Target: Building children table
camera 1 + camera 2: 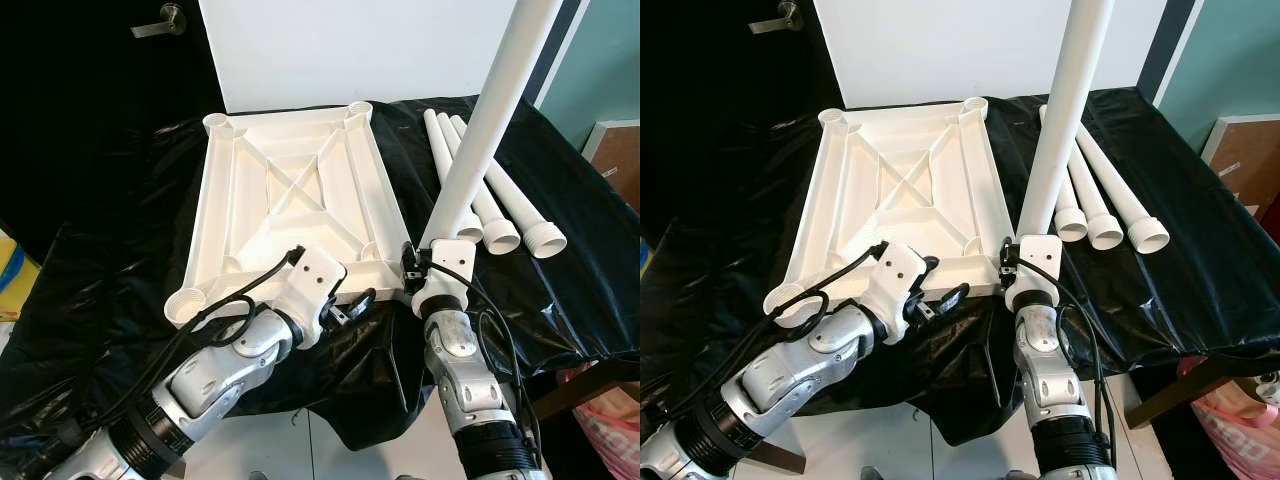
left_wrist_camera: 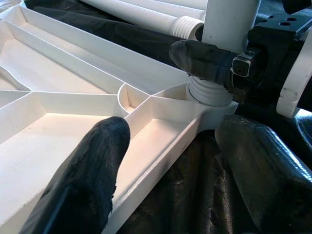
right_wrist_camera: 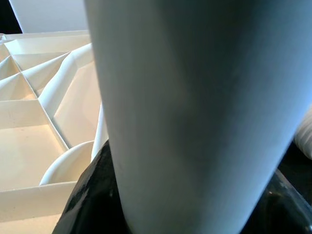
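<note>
Tabletop (image 1: 290, 195): white plastic, lying upside down with its ribbed underside up, on black sheeting (image 1: 120, 210) that covers a work surface. A round leg socket sits at each corner.
Held leg (image 1: 485, 120): white tube standing nearly upright, leaning a little to the robot's right, its threaded lower end set at the near right corner socket of the tabletop.
Right gripper (image 2: 214, 63): clamped around the held leg just above the thread; one black finger wraps the front of the tube in the left wrist view.
Left gripper (image 2: 170, 161): fingers spread, straddling the tabletop's near rim close to that same corner; one finger (image 2: 92, 170) lies inside the frame, the other outside over the black sheeting. Whether they touch the rim is unclear.
Spare legs (image 1: 495, 205): three white tubes lying side by side on the sheeting, right of the tabletop, open ends toward the robot, just beyond the held leg.
Edges: the tabletop's near rim lies close to the front edge of the surface, where the sheeting hangs down.
Open room: bare sheeting left of the tabletop and right of the spare legs.
Behind: a white panel (image 1: 350, 45) stands upright at the far edge.
</note>
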